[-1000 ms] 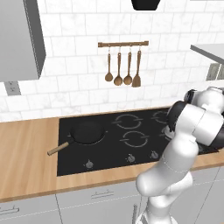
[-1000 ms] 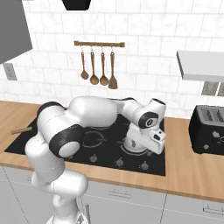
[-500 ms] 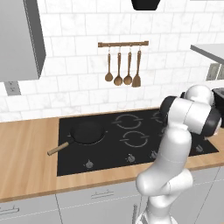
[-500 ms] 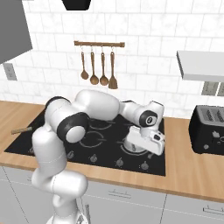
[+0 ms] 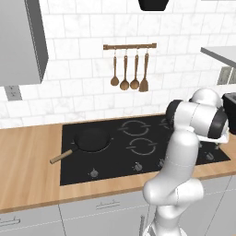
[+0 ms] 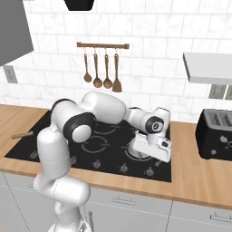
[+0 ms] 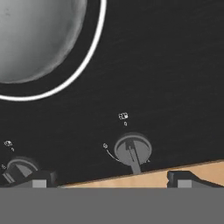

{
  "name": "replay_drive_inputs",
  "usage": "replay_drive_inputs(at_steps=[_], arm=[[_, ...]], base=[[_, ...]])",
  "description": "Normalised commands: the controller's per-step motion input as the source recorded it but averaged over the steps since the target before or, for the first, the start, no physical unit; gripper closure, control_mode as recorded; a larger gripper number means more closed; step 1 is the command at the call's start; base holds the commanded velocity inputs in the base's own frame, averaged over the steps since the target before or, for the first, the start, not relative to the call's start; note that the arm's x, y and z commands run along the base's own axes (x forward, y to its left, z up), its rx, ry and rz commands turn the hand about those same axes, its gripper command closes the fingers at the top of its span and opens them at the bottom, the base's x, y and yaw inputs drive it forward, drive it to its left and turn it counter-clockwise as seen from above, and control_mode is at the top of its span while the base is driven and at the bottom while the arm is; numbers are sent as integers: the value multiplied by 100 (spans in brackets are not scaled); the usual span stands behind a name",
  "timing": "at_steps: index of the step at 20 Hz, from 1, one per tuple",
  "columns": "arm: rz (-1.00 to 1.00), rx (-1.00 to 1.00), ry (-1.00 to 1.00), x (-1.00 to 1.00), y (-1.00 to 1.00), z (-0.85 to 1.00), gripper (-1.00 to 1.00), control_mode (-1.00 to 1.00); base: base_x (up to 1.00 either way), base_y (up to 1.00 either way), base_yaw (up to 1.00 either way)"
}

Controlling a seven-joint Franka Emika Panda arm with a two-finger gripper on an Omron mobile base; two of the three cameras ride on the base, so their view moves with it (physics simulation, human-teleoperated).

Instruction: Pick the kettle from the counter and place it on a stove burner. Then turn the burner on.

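Observation:
The silver-grey kettle sits inside the white ring of a burner on the black cooktop; the hand view catches its rounded body at the top left. In the right base view the kettle peeks out just left of my hand on the front right burner. My gripper is open and holds nothing, its two dark fingertips wide apart. Just ahead of it, between the fingertips, is a burner knob, apart from them. The wood counter edge runs below the knob.
A second knob sits to the left of the first. A black frying pan with a wooden handle rests on the left burner. A black toaster stands on the counter to the right. Wooden utensils hang on the wall.
The hand has sunk a little toward the front right of the cooktop and the elbow has swung right. The kettle stays on its burner.

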Motion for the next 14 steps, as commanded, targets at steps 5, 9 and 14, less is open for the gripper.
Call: replay_drive_inputs(at_steps=[5,9,14], arm=[[11,0,-1,-14,-5,-1,-100,-100],[13,0,-2,-3,0,-17,-100,-100],[13,6,-12,0,-4,-25,-100,-100]], base=[[0,0,0],[0,0,0],[0,0,0]])
